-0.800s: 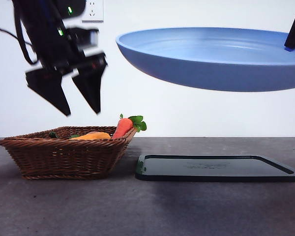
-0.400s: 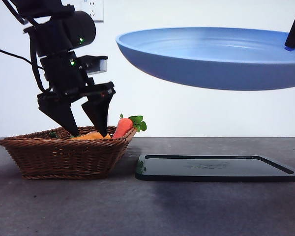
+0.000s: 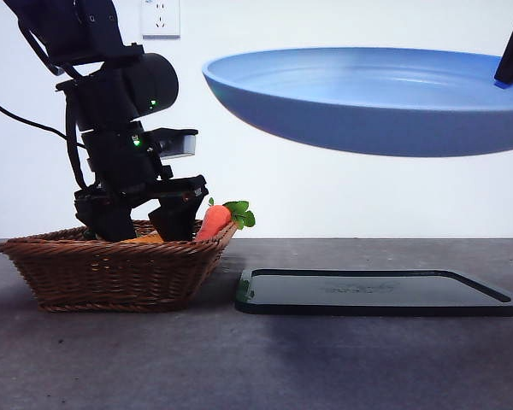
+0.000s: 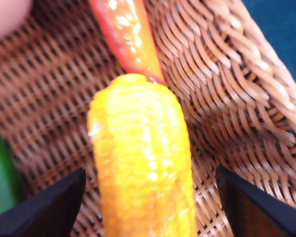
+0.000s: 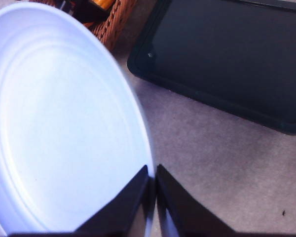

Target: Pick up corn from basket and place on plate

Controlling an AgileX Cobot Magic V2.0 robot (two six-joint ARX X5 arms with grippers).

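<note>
Task status: early stage, by judgement. The long glossy orange-yellow corn cob [image 4: 140, 163] lies inside the shallow brown woven wicker basket [image 3: 111, 273] on the grey worktop [image 3: 256, 359]; it is not yet lifted.

Left gripper [image 3: 141, 226]: lowered into the basket, jaws spread wide, one on either side of the corn with clear gaps between each jaw and the cob. No contact is visible.

Right gripper [image 5: 152, 190]: jaws pinched narrow onto the rim of the round light-blue matte plate [image 3: 368, 98], holding it in the air above the flat black rectangular tray [image 3: 380, 292].

Remaining steps: close on the corn, lift it clear of the basket, carry it to the plate, release.

Item count:
- Corn cobs: one.
- Orange carrots with green leaves [image 3: 218, 219]: one, leaning on the basket wall just beside the corn.
- Green objects [image 4: 0, 182] in the basket: one, partly visible, type not identifiable.
- Pale rounded objects [image 4: 7, 15]: one, at the picture corner.
- Baskets, plates, trays: one each.
</note>
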